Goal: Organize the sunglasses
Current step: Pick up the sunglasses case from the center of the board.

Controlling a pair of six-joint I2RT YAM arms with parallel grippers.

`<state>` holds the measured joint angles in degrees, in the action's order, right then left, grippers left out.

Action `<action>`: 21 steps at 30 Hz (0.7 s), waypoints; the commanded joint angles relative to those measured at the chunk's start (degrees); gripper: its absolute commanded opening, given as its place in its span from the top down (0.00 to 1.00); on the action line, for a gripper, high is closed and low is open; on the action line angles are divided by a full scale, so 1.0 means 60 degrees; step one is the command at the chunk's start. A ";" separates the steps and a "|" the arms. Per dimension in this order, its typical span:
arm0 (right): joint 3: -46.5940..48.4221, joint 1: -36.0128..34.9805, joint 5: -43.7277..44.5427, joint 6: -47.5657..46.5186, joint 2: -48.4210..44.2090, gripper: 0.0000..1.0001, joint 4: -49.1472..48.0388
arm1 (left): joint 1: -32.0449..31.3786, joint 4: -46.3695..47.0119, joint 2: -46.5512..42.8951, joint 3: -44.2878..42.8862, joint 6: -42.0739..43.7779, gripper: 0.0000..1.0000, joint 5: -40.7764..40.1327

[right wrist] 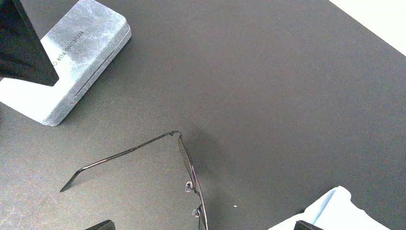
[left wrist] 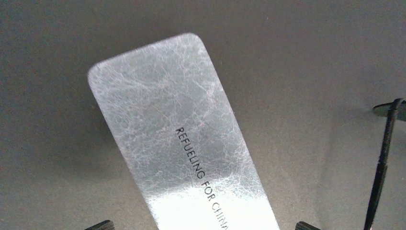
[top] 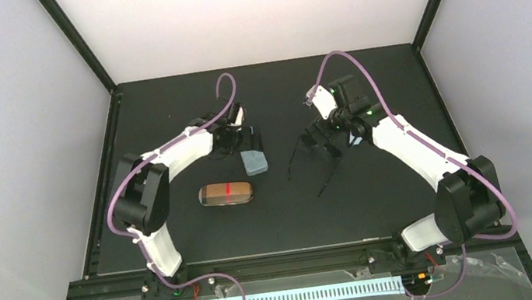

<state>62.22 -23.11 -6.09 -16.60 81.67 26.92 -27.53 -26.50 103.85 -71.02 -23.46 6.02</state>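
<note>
Black thin-framed sunglasses [right wrist: 190, 168] stand on the dark table with their arms unfolded, one arm [right wrist: 117, 155] reaching left. My right gripper [right wrist: 205, 226] hovers open just above them, a fingertip on either side and nothing gripped. From above, the sunglasses [top: 333, 176] spread out below the right gripper [top: 322, 138]. My left gripper [left wrist: 205, 226] is open over the blue-grey case [left wrist: 172, 139], which lies shut with printed lettering, and does not grip it. In the top view the left gripper [top: 243, 139] sits just behind that case [top: 254, 162]. No reddish-brown pair shows.
A tan oblong case [top: 226, 193] with a red band lies in front of the blue-grey case. A light blue cloth [right wrist: 335, 211] lies beside my right gripper's right fingertip. One arm of the sunglasses [left wrist: 382, 167] shows at the right edge of the left wrist view.
</note>
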 commanded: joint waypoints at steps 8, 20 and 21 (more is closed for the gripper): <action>-0.0013 0.0030 -0.0091 -0.0148 0.0131 0.00 -0.0136 | -0.0747 -0.0442 0.0674 -0.0586 -0.0515 0.01 -0.0703; 0.0009 0.0029 -0.0411 -0.0188 0.0235 0.00 -0.0048 | -0.0860 -0.0795 0.1171 -0.0636 -0.0206 0.10 -0.1206; 0.0010 0.0029 -0.0438 -0.0199 0.0246 0.00 -0.0040 | -0.0850 -0.0816 0.1244 -0.0701 -0.0109 0.11 -0.1183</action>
<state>62.22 -23.11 -7.77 -16.86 83.00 26.96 -32.36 -29.78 109.97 -73.52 -25.54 0.12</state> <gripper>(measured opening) 0.997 0.906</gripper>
